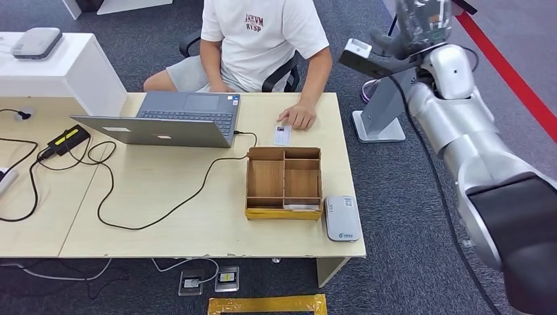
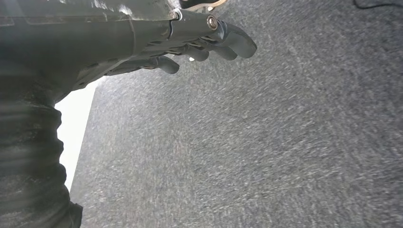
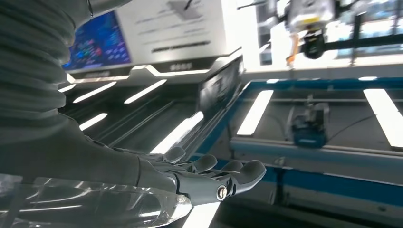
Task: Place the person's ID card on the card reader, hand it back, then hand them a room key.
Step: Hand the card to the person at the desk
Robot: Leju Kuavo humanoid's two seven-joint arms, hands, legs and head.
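- ID card [image 1: 282, 134] lies flat on the desk [image 1: 164, 197], just beside the person's hand [image 1: 299, 117], near the far right corner.
- Card reader [image 1: 341, 217] sits at the desk's near right edge, touching or just beside the wooden tray [image 1: 284, 182].
- Right hand [image 3: 209, 178] raised high, well apart from the desk; fingers extended, slightly apart, holding nothing.
- Left hand [image 2: 199, 45] hangs over carpet; fingers loosely bent, nothing held.
- Risk, as judged: a flat card gives fingers little edge to catch; a pinch could skid it toward the person or off the desk's right side.
- Risk: the descending right arm could clip the tray's wall or nudge the reader off its edge.
- Laptop [image 1: 167, 121] and cable [image 1: 197, 190] crowd the left; hardly any gap lies between tray and card, but open room lies beyond the right edge over carpet.
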